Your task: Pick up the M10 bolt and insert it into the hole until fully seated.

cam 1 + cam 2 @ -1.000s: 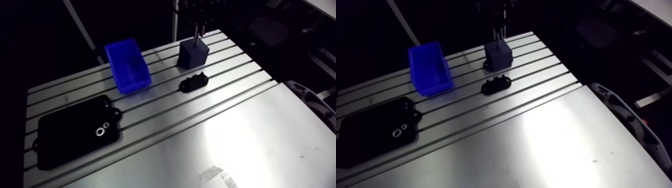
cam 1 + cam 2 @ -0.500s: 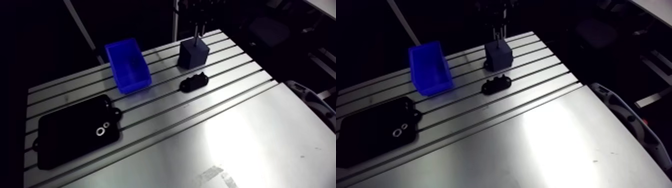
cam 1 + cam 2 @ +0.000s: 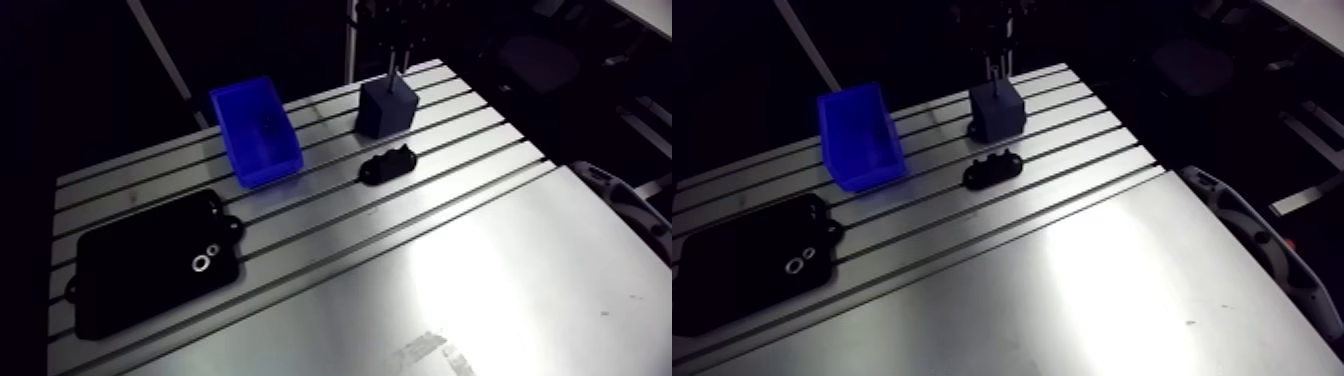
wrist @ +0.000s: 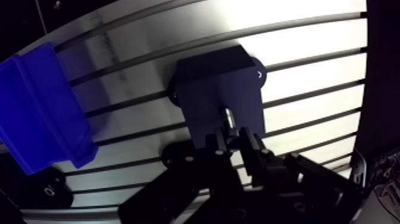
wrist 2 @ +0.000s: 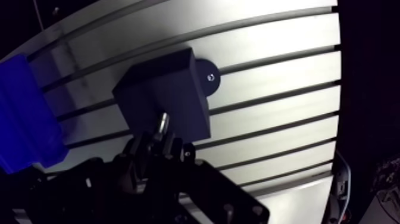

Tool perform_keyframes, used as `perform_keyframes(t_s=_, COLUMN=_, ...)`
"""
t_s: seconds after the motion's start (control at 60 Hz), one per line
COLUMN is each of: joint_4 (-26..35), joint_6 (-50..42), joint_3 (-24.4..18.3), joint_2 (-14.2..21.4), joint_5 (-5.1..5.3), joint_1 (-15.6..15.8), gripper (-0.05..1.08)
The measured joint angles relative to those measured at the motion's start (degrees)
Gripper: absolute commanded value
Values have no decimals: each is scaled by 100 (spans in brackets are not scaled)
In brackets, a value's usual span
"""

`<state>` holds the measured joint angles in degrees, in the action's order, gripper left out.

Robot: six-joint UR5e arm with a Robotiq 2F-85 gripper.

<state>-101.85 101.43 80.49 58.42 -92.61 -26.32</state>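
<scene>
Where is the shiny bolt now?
In the wrist view, the shiny metal bolt is held in the tool, its tip at the dark square block, near the blue plastic bin.

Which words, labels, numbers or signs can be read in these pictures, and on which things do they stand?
None: no text can be read in any view.
The bin, block, bolt and table show plain surfaces with no print.
The plate and the black part are too dark to tell whether they carry small marks.
</scene>
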Motion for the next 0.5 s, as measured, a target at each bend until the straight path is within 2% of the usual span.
perform_keyframes(t_s=0.5, joint_4=-3, joint_6=-5, joint_3=-2, joint_2=-3, joint_5=3, joint_1=3, gripper=108)
